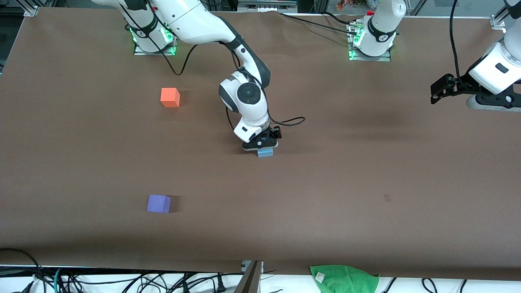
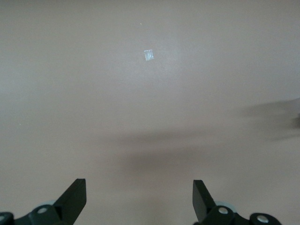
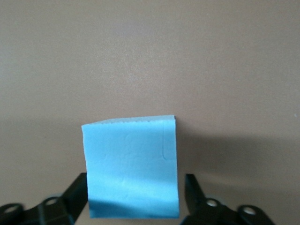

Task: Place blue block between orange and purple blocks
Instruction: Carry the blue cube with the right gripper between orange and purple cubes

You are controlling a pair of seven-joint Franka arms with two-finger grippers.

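Blue block [image 1: 265, 152] sits on the brown table [image 1: 366, 171] near its middle, directly under the right gripper [image 1: 263, 147], whose spread fingers [image 3: 75, 190] flank the cube without clearly pressing it. Orange block [image 1: 170, 97] and purple block [image 1: 158, 203] lie well apart toward the right arm's end, the purple one nearer the front camera. The left gripper [image 2: 139, 197] waits, fingers open, above bare table at the left arm's end.

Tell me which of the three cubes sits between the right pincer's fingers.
The blue block, mid-table under the right pincer. The orange block and purple block sit untouched toward the right arm's end.
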